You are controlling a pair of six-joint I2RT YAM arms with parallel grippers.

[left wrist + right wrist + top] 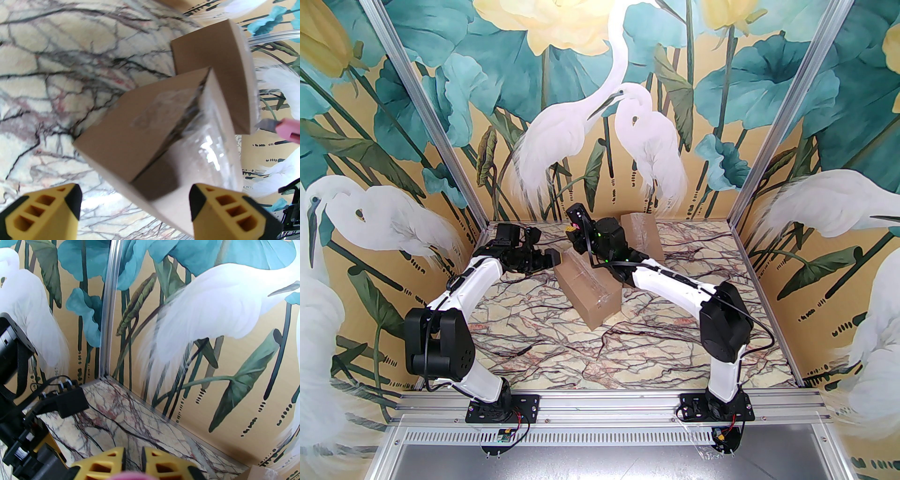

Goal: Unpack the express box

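Left gripper (134, 191): jaws apart, astride the taped cardboard box (131, 131);
Right gripper (132, 452): clamped on pink utility knife (284, 128)

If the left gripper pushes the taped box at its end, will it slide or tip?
Probably it slides or pivots, not tips: the taped box lies low and long on the smooth table. Its glossy tape may be slippery to grip; the cardboard looks stiff.
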